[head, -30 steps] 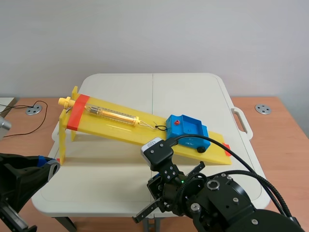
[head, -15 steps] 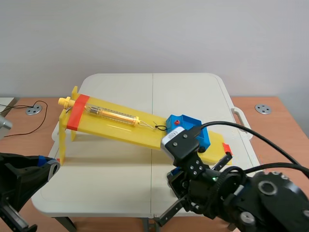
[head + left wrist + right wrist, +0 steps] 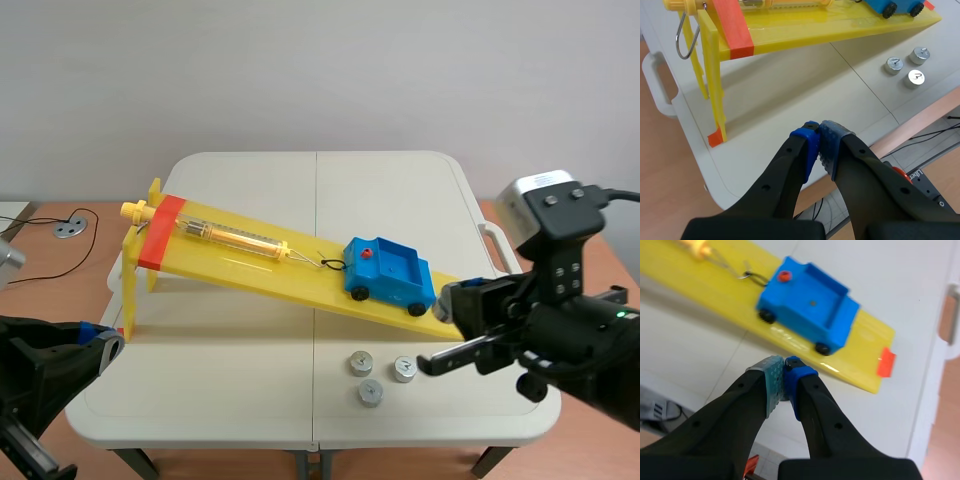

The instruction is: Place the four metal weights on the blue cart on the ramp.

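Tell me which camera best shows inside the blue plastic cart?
Right wrist view: it looks down into the blue plastic cart, its tray empty. The scene view shows it obliquely; the left wrist view, only its wheels and lower edge.

Black R arm [image 3: 590, 345], grey cam box [image 3: 540, 192], black cable [image 3: 620, 194], thick claw fingers [image 3: 740, 405], blue & grey dotted pads [image 3: 771, 377]
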### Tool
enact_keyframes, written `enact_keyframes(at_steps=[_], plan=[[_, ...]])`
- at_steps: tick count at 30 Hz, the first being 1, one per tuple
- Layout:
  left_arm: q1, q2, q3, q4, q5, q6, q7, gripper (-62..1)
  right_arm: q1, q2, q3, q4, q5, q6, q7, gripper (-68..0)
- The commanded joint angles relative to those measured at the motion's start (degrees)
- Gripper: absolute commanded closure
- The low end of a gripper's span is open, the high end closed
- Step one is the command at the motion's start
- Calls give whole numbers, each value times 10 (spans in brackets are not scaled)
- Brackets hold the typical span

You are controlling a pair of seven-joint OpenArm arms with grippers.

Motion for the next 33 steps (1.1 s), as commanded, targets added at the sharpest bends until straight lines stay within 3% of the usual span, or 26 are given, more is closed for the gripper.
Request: enact_keyframes(at_steps=[1,5,11,21,33], plan=[[-13,4,-6,43,-42,-21,-51,-29,55,-21,24,40,48,-10,56,-6],[-13,4,-6,43,-42,-21,-51,-29,93,-43,40,28,65,-10,47,-6],[-13,4,-6,43,-42,-21,-51,-29,159,-70,39,-47,91,-10,45,-6],[-13,4,-6,43,-42,-21,-51,-29,261,-117,39,-146,91,-1,45,-6],[-13,5,-6,43,-42,-21,-51,-29,333,-140,38,-255,94,9,50,-6]])
